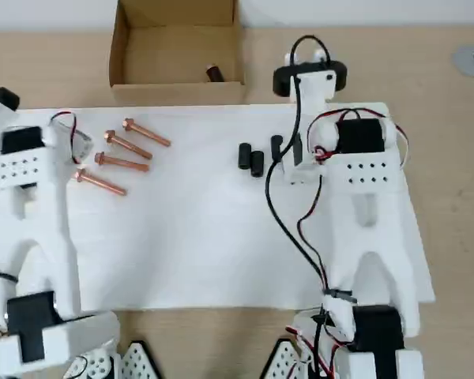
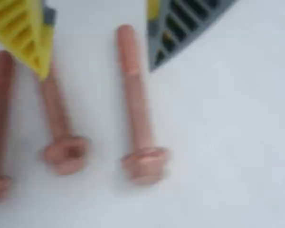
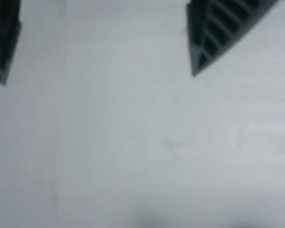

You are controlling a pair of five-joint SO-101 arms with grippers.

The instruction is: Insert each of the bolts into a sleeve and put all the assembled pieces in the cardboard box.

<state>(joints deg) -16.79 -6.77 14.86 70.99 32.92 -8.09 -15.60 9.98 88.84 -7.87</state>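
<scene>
**High view.** The box [image 1: 176,83] sits at 12 o'clock on the table [image 1: 442,118], its far wall cut off by the frame edge. A small dark piece [image 1: 214,73] lies inside near the 5 o'clock corner. It is too small to tell whether a bolt sits in it.

Four bolts [image 1: 118,162] lie on the white sheet [image 1: 197,237] at 10 o'clock. They are roughly parallel and apart, with heads toward 10 o'clock and shanks pointing to 4 o'clock.

Three black sleeves [image 1: 244,155] are just toward 1 o'clock of centre. Two lie close side by side, their long axes about 12 to 6. The third is just beside them, partly crossed by a black cable [image 1: 288,213].

The left arm [image 1: 31,189] is at 9 o'clock, its wrist just beside the bolts and covering its fingers. The right arm [image 1: 363,181] is at 3 o'clock, near the sleeves, and its fingers are likewise hidden.

**Left wrist view.** The left gripper [image 2: 97,71] is released, with the yellow finger [image 2: 23,28] and grey finger [image 2: 180,23] wide apart. One bolt lies lengthwise in the gap, its head away from the gripper. A second bolt's shank end is hidden behind the yellow tip. A third is cut off by the frame edge. All three are blurred.

**Right wrist view.** The right gripper [image 3: 99,76] is released. Its two dark fingers [image 3: 218,28] are wide apart and both cropped, with bare sheet between them.
</scene>
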